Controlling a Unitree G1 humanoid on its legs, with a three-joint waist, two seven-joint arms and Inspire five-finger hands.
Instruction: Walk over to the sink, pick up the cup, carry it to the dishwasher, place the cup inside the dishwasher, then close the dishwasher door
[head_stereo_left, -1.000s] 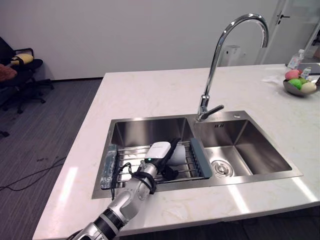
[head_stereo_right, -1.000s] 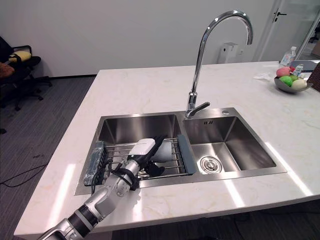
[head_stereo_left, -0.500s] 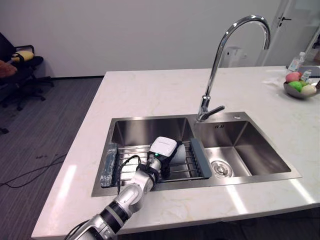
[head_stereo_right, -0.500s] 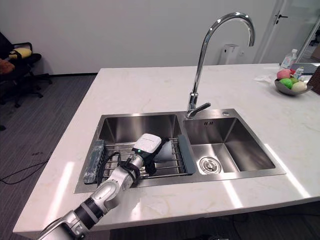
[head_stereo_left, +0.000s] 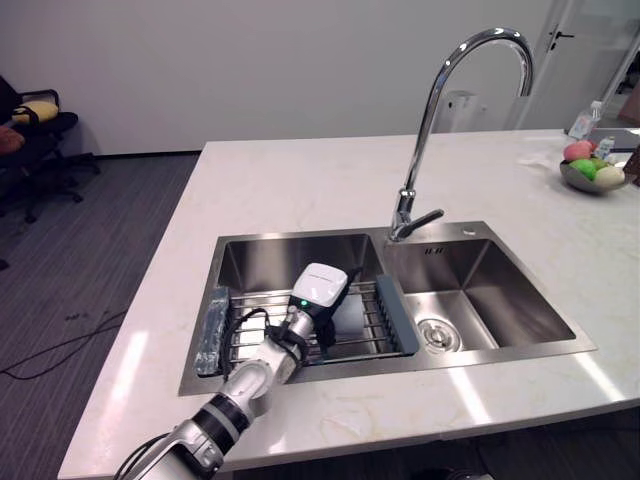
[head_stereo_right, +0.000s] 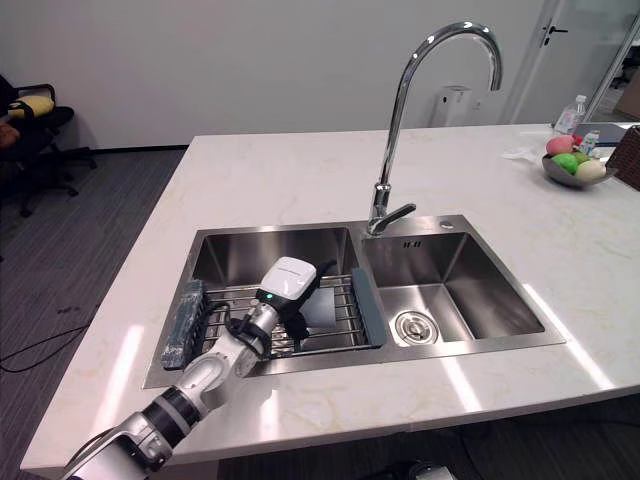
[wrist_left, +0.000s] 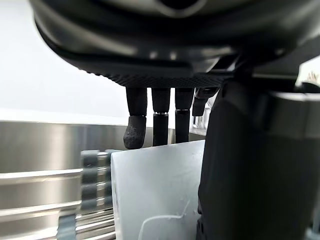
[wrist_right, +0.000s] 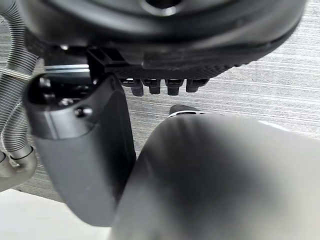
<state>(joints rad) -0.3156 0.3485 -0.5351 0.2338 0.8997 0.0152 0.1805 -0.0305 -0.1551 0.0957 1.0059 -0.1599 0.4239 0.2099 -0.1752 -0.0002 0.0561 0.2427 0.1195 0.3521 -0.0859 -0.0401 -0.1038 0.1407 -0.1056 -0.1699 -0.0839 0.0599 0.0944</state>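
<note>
Cup (wrist_left: 155, 190), white, on rack (head_stereo_left: 240, 335) in sink (head_stereo_left: 290, 262); left hand (head_stereo_left: 320, 287) closed on it (thumb alongside); right hand (wrist_right: 165, 40): grip cannot be told

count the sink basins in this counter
2. The left basin holds the wire rack, with the left hand over it; the right basin, directly beside it, has the drain. None looks hidden.
</note>
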